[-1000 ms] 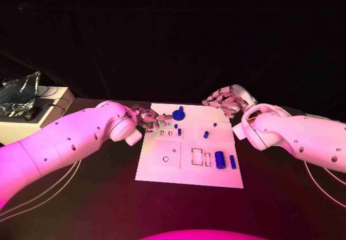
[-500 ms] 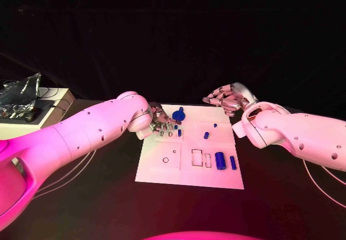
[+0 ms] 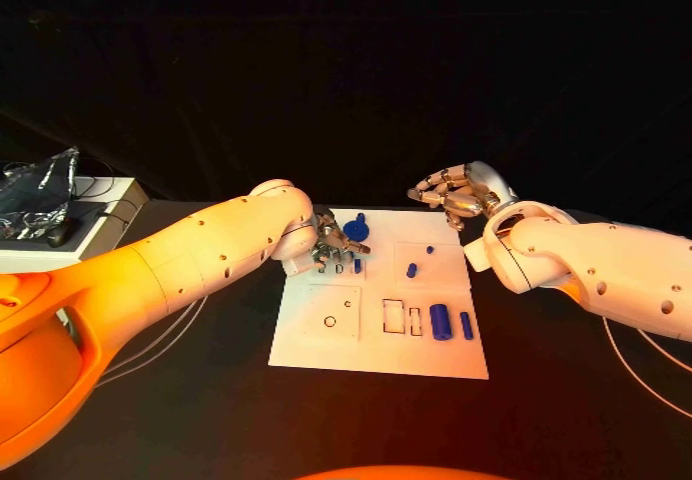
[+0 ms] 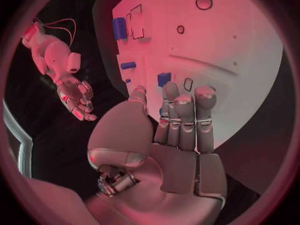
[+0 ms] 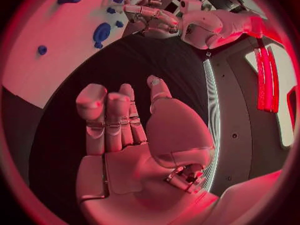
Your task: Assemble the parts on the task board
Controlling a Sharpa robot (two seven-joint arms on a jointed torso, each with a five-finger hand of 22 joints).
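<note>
White task board (image 3: 378,345) flat on black surface (image 3: 216,400), set lengthwise at its middle, far end toward the surface's back edge. Blue parts on the board: round disc-shaped part (image 3: 356,229) near the far end; small peg (image 3: 413,269) just past the middle, toward the right edge; thick cylinder (image 3: 440,320) and slimmer cylinder (image 3: 466,324) side by side near the board's right edge, apart from each other. Outlined rectangular recesses (image 3: 394,314) just beside the thick cylinder; small round hole (image 3: 330,320) toward the board's left edge.

Left hand (image 3: 335,243) over the far left part of the board, just beside the round disc-shaped part, fingers (image 4: 185,116) extended side by side and close together, thumb apart, nothing held; contact with the board not determinable. Small blue part (image 4: 164,78) just beyond those fingertips in the left wrist view.

Right hand (image 3: 459,198) raised beyond the board's far right corner, clear of the parts, fingers (image 5: 107,116) loosely curved and apart from the thumb, palm bare, nothing held.

Pale box (image 3: 58,230) bearing a crinkled silvery bag (image 3: 36,190) at the surface's left edge.
</note>
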